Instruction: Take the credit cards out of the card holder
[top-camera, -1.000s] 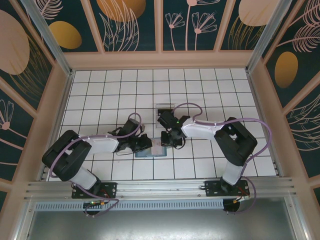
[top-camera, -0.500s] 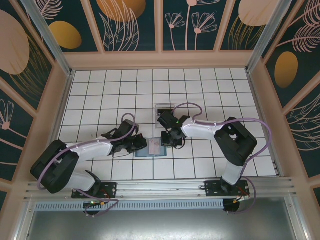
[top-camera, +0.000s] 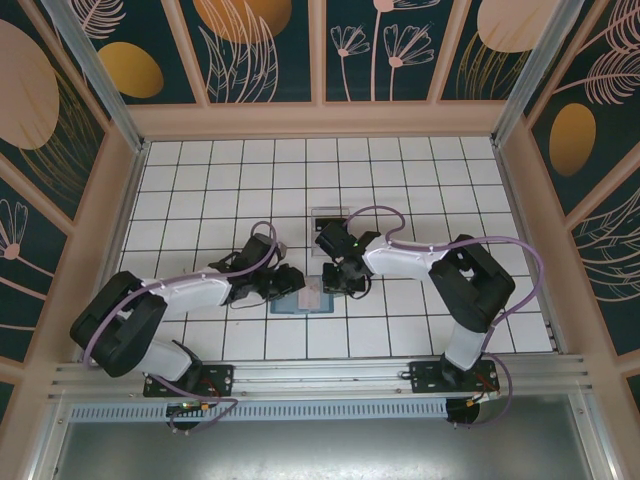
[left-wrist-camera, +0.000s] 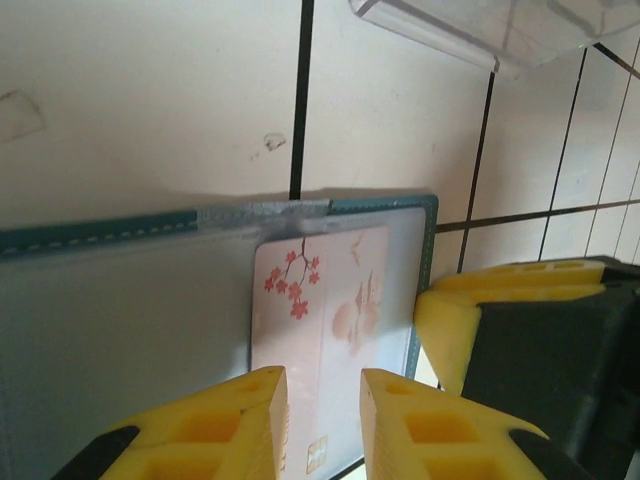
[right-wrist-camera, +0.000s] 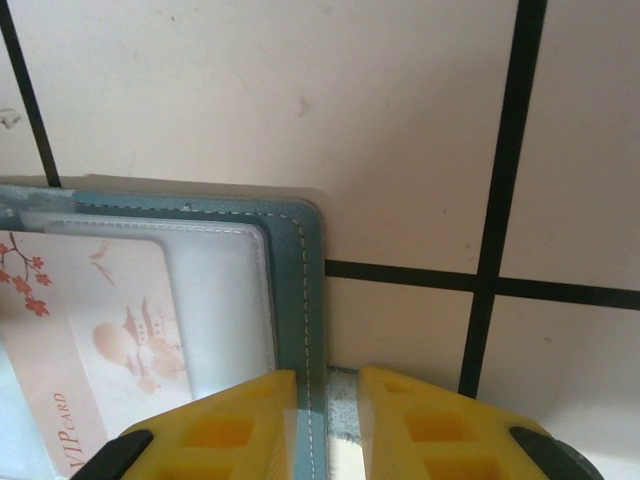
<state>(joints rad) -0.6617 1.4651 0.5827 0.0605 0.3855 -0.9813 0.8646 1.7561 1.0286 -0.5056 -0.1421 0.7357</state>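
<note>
One credit card (left-wrist-camera: 320, 300), pale with red blossoms, lies face up inside the open card holder (top-camera: 298, 308), at the end nearest the right arm. Holder is flat on the white tiled floor (top-camera: 400, 180), between the two arms. Left gripper (left-wrist-camera: 322, 395) hangs over the card's near end, fingers slightly parted, card showing in the gap, not clamped. Right gripper (right-wrist-camera: 328, 400) is at the holder's stitched teal edge, fingers parted. Clear tray (left-wrist-camera: 470, 30) sits just beyond the holder.

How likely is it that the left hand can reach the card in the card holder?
Probably yes: the card lies in the card holder just ahead of the left hand, with nothing between them.
</note>
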